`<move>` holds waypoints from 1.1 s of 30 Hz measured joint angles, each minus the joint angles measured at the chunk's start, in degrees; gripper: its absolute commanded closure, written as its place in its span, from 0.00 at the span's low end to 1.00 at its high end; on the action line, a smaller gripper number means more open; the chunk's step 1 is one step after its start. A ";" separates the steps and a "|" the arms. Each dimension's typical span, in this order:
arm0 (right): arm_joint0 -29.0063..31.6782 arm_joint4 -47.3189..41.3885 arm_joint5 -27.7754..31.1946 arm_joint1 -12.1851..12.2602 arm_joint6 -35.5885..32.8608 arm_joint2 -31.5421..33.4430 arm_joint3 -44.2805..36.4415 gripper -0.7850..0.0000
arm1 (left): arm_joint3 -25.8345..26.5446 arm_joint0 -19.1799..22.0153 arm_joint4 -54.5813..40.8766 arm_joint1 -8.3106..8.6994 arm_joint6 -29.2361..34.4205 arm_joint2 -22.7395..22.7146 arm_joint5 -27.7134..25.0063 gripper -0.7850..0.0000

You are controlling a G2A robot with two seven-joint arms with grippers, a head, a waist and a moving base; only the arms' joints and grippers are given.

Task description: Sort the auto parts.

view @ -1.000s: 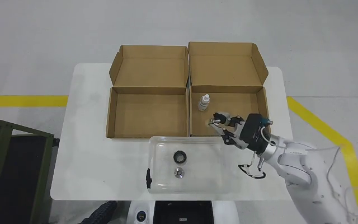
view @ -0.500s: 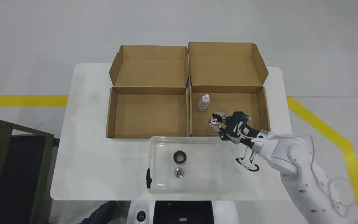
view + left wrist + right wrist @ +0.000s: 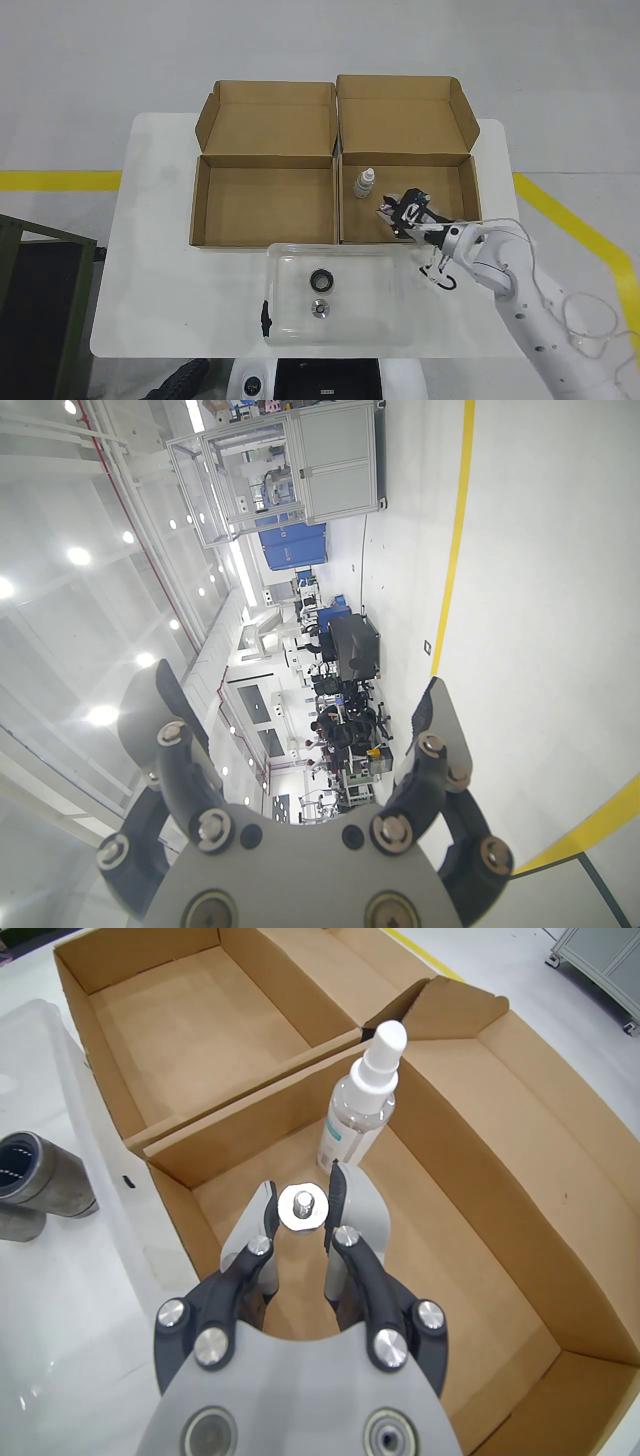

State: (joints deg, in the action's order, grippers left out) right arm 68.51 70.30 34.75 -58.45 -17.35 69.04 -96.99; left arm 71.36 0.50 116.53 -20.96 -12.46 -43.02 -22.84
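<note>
My right gripper (image 3: 301, 1207) (image 3: 392, 214) is shut on a small round metal part with a stud (image 3: 302, 1208), held over the floor of the right cardboard box (image 3: 455, 228) (image 3: 505, 1238). A clear spray bottle with a white cap (image 3: 364, 1098) (image 3: 364, 181) stands upright in that box, just beyond the fingertips. The left cardboard box (image 3: 264, 205) (image 3: 195, 1035) holds nothing. A clear plastic tray (image 3: 390, 320) at the front holds a dark ring part (image 3: 322, 280) and a metal disc part (image 3: 319, 309); a grey metal sleeve (image 3: 37, 1178) shows in it. My left gripper (image 3: 300, 695) is open, pointing away into the room.
Both boxes have their lids folded back toward the far side of the white table (image 3: 160, 250). The tray sits against the boxes' near walls. Bare tabletop lies to the left of the boxes and tray.
My right gripper has lowered the metal part toward the floor of the right box.
</note>
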 measured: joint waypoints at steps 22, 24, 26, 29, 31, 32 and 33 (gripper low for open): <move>-8.63 3.34 -2.99 -2.32 2.45 -6.72 11.78 0.00 | 0.00 0.00 0.00 0.00 0.00 0.00 0.00 0.00; -8.25 3.32 -2.76 -2.14 2.10 -5.86 10.77 0.00 | 0.00 0.00 0.00 0.00 0.00 0.00 0.00 0.00; -7.74 3.15 -2.62 -1.93 1.83 -4.82 9.57 0.00 | 0.00 0.00 0.00 0.00 0.00 0.00 0.00 0.00; -6.66 2.84 -2.45 -1.48 1.33 -2.53 6.61 0.00 | 0.00 0.00 0.00 0.00 0.00 0.00 0.00 0.00; -5.64 2.46 -2.02 -1.11 0.96 -0.67 3.95 0.00 | 0.00 0.00 0.00 0.00 0.00 0.00 0.00 0.00; -5.16 2.28 -1.79 -0.96 0.74 0.12 2.79 0.00 | 0.00 0.00 0.00 0.00 0.00 0.00 0.00 0.00; -4.51 2.00 -1.49 -0.76 0.47 1.16 1.20 0.00 | 0.00 0.00 0.00 0.00 0.00 0.00 0.00 0.00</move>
State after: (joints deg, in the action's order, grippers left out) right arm 64.01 72.30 33.27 -59.21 -16.88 70.20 -95.79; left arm 71.36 0.50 116.53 -20.96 -12.46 -43.02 -22.84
